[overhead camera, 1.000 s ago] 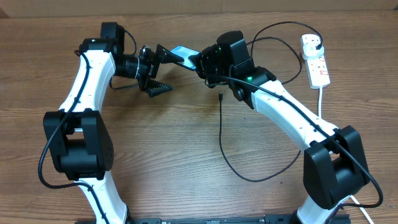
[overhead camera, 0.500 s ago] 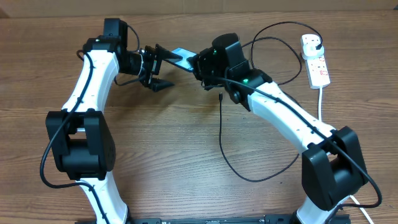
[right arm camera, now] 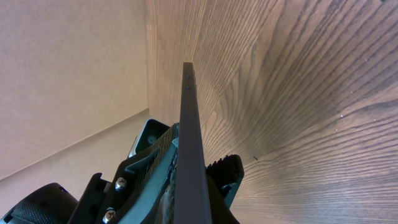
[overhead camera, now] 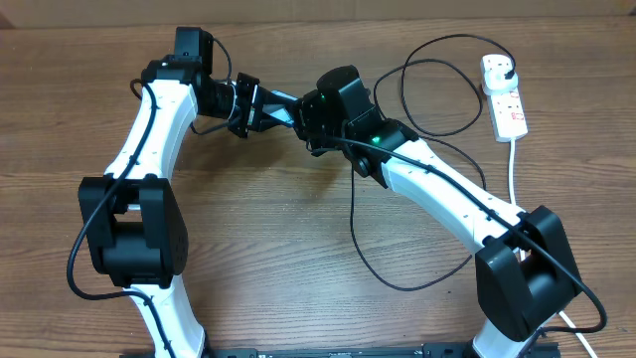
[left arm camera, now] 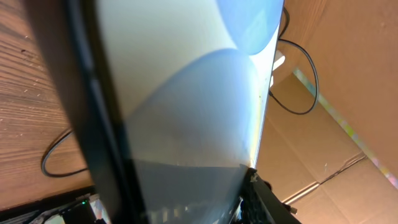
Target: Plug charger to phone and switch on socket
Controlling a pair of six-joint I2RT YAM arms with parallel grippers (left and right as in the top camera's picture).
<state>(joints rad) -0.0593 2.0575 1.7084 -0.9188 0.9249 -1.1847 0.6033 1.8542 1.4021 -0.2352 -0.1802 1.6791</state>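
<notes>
From overhead, the phone (overhead camera: 284,116) was held up at the far middle of the worktop (overhead camera: 258,229), between the left claw (overhead camera: 254,105) and the right claw (overhead camera: 310,111). Its long axis ran roughly left to right from one claw to the other, and only a sliver of blue screen showed. The left claw's fingers lay around the phone's left end, but whether they gripped it could not be told. The socket (overhead camera: 507,99) lay well apart at the far right corner, long axis pointing away from the robot. Its white cord (overhead camera: 513,159) trailed back toward the near edge, and the black plug of the charger (overhead camera: 354,224) sat in its far end. The cable looped from there across the worktop and ran up under the right arm, where its tip was hidden. In the left wrist view the phone (left arm camera: 186,112) filled the frame from top to bottom, very close, pale screen facing the camera and a dark edge on the left. The worktop (left arm camera: 28,112) and a loop of the charger (left arm camera: 313,74) showed on either side, and the claw's own fingers could not be made out. In the right wrist view the phone (right arm camera: 190,143) was seen edge-on as a thin dark strip pointing up and away over the worktop (right arm camera: 298,93). The right claw's fingers (right arm camera: 225,175) were closed on its near end, one on each face.
</notes>
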